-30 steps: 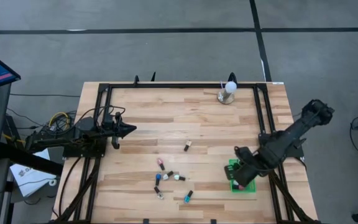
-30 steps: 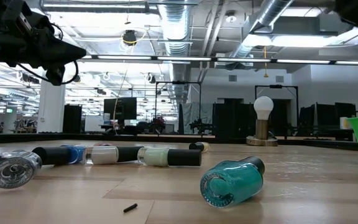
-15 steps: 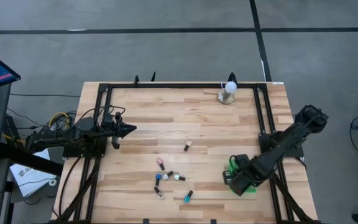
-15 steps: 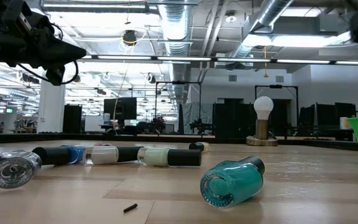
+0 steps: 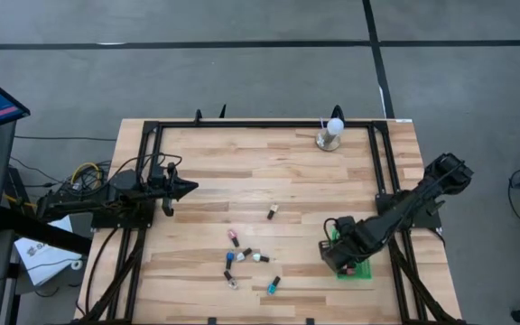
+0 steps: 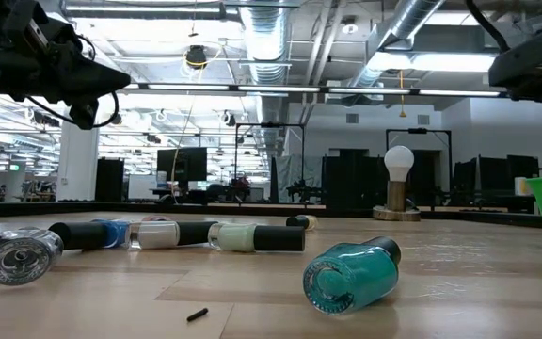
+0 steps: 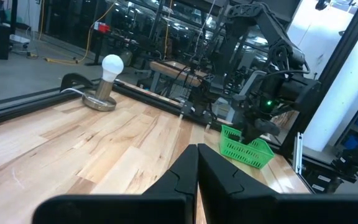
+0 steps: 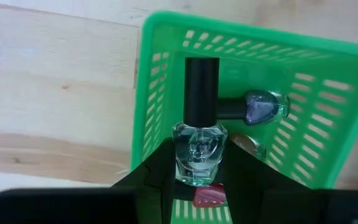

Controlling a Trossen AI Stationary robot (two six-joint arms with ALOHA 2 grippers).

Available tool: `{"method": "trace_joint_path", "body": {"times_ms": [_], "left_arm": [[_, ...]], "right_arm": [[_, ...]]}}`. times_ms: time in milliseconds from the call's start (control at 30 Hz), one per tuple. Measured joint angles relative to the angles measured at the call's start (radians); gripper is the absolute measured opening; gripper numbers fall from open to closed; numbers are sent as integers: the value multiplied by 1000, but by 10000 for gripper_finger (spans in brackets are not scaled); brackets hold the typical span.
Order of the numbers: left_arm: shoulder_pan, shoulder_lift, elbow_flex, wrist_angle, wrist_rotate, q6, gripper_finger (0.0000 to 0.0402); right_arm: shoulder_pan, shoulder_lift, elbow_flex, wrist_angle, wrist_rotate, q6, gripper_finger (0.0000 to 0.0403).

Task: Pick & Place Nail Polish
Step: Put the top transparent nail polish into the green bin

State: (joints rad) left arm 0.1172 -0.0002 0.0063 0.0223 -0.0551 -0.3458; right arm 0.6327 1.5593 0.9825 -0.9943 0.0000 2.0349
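Clear bottle (image 8: 196,149), black cap, level: gripped between the fingers of the right hand (image 8: 194,177), directly over the green basket (image 8: 160,37). Right hand (image 5: 339,255) sits at the basket's inner edge, near the worktop's front right corner

Green basket (image 5: 359,271): on the worktop (image 5: 242,171), front right. Inside lie a blue-grey bottle (image 8: 263,106) with dark cap on its side and a red bottle (image 8: 207,194), partly hidden below the held one

Teal bottle (image 6: 351,273): on its side, nearest the low camera, apart from the rest

Loose bottles (image 5: 246,259): a scattered cluster at front centre, all on their sides in the low view, clear, blue, white and pale green bodies among them. One more bottle (image 5: 272,212) lies alone farther back

Left hand (image 5: 185,188): fingers closed together, empty, raised over the worktop's left side

White ball on metal base (image 5: 331,134): back edge, right of centre
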Motion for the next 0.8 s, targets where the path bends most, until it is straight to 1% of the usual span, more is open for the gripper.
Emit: {"method": "trace_joint_path", "body": {"times_ms": [433, 567, 800], "left_arm": [[0, 0, 0, 0, 0, 0, 1], [0, 0, 0, 1, 0, 0, 1], [0, 0, 0, 2, 0, 0, 1]], "right_arm": [[0, 62, 0, 46, -1, 22, 93], [3, 86, 0, 60, -28, 20, 93], [-8, 84, 0, 35, -26, 0, 97]]}}
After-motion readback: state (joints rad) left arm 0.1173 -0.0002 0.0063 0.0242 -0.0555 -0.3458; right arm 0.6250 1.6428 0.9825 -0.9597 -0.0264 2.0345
